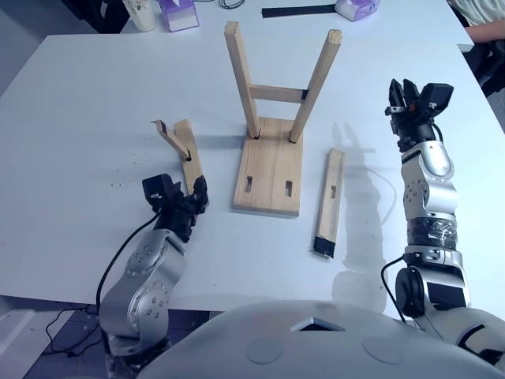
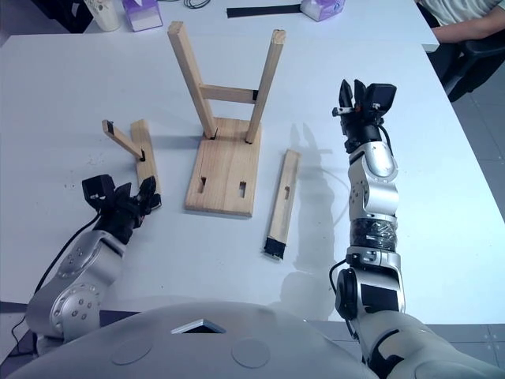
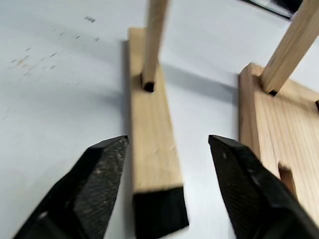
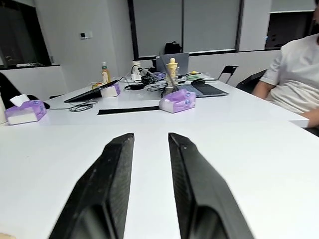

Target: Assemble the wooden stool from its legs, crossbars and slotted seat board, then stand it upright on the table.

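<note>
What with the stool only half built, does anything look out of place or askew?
Yes. The short crossbar plugged into the loose leg left of the seat board leans at a slant rather than standing square. Dark specks are scattered on the table beside it.

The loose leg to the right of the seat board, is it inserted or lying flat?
Lying flat: the loose leg rests on the table, apart from the seat board.

The seat board (image 1: 268,170) lies mid-table (image 1: 79,95), two legs (image 1: 241,75) standing in its far end with a crossbar (image 1: 276,93) between them. To its left lies a third leg (image 1: 189,150) holding a second crossbar (image 1: 170,136). To its right lies a fourth leg (image 1: 331,197).
</note>
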`<control>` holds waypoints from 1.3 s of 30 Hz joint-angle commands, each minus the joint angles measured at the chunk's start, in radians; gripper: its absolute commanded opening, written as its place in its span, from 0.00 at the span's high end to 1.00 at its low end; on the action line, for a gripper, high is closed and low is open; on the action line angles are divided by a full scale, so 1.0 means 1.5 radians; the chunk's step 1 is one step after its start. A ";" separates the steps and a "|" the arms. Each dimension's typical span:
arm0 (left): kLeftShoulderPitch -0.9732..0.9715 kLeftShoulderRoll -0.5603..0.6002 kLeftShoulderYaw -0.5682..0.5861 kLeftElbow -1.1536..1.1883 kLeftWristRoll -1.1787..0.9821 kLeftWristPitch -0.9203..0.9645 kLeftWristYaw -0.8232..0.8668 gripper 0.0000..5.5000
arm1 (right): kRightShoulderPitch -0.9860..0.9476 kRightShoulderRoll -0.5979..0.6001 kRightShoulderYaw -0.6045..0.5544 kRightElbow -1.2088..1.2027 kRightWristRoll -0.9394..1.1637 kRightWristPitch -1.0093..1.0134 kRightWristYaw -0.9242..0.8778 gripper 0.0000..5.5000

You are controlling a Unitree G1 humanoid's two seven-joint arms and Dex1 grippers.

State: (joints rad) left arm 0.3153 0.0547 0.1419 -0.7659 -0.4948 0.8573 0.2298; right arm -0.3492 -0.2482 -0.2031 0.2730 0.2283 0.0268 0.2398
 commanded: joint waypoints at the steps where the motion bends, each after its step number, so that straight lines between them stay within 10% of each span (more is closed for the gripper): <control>1: -0.076 -0.005 -0.013 0.035 0.044 0.027 0.034 0.34 | -0.028 -0.003 0.036 0.040 -0.033 -0.017 0.019 0.77; 30: -0.173 -0.068 0.067 0.082 0.105 0.358 0.006 0.34 | -0.017 0.037 0.048 0.058 -0.047 -0.063 0.001 0.77; 39: -0.160 0.002 0.032 0.082 0.122 0.393 -0.055 0.57 | 0.006 0.068 0.036 0.024 -0.031 -0.055 -0.027 0.77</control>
State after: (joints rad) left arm 0.0381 0.0453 0.1938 -0.6658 -0.3166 1.3849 0.1723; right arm -0.3643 -0.1606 -0.1299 0.3426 0.1607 -0.0681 0.2168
